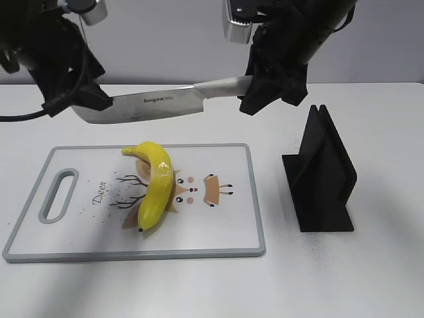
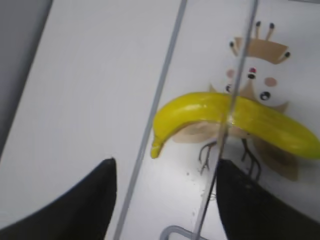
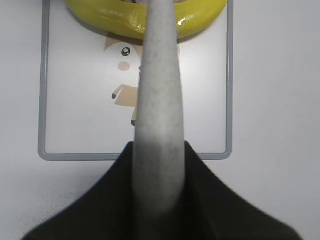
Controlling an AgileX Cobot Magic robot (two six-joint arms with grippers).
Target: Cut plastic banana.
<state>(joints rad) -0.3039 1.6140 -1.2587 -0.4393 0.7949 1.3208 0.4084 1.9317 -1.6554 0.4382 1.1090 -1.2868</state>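
Banana: plastic banana lies flat on the cutting board, below the blade and below both sets of fingers, curved, stem end toward the far edge.
Knife: I have it by the grey handle in the right gripper; its fingers are pinched on the handle. The blade hangs level, above the banana and not touching it.
Left gripper: it is at the blade's tip end. In the left wrist view the two dark fingers stand spread, with the blade's thin edge running between them. Whether they touch the steel, I cannot tell.
Handling, my judgement: glossy hard toy, light and slippery, so it may roll or skid under the edge.
Where to hold: I would steady it on the thick stem-side half, clear of the cut line.
Stand: black knife holder on the worktop, well to the right gripper's outer side.
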